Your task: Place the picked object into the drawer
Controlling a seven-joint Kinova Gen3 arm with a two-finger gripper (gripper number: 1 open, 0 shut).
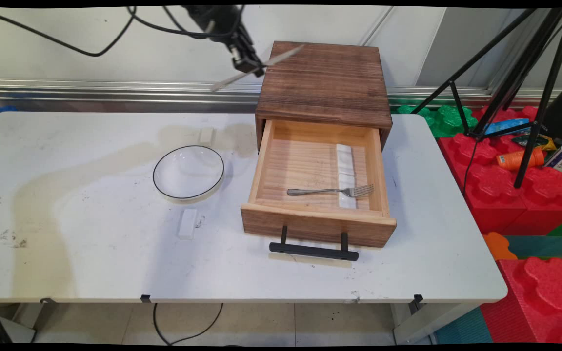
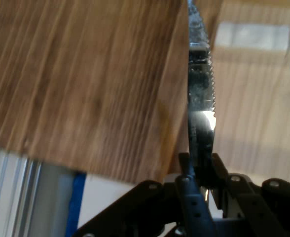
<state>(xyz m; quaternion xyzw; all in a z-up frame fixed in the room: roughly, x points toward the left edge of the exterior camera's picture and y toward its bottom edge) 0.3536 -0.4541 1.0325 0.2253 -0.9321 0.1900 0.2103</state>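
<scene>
While raised above wooden box (image 1: 324, 83), gripper (image 1: 248, 64) clamped table knife (image 1: 256, 68) mid-length; drawer (image 1: 317, 183) stood open below, fork (image 1: 331, 191) lying inside; glass bowl (image 1: 188, 172) left of it.

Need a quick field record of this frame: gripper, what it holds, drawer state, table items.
gripper: gripper raised at top of main view, shut on knife
held: serrated knife, above the cabinet's left edge
cabinet: dark wooden drawer cabinet at table's far side
drawer: drawer pulled open, black handle facing camera
in drawer: fork across a white strip
table: glass bowl left of drawer; white blocks near and beyond it
</scene>
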